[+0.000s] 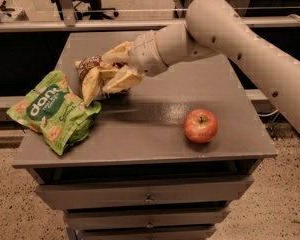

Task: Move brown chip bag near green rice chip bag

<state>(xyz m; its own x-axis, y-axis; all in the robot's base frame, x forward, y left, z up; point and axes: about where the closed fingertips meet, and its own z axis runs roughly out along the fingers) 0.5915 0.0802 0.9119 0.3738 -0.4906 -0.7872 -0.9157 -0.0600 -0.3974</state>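
Observation:
The brown chip bag [89, 80], dark brown with tan edges, is being let go by my gripper [108, 74] at the left middle of the grey cabinet top [155, 109]. The gripper is opening, its beige fingers [121, 80] still over the bag's right side. The bag leans tilted, its lower end on the surface. The green rice chip bag [52, 109] lies flat at the front left corner, just left of and below the brown bag. Their edges nearly meet.
A red apple [200, 125] sits on the right front of the top. My arm [230, 29] reaches in from the upper right. Drawers [147, 194] are below the top. The green bag overhangs the left edge. Floor lies all around.

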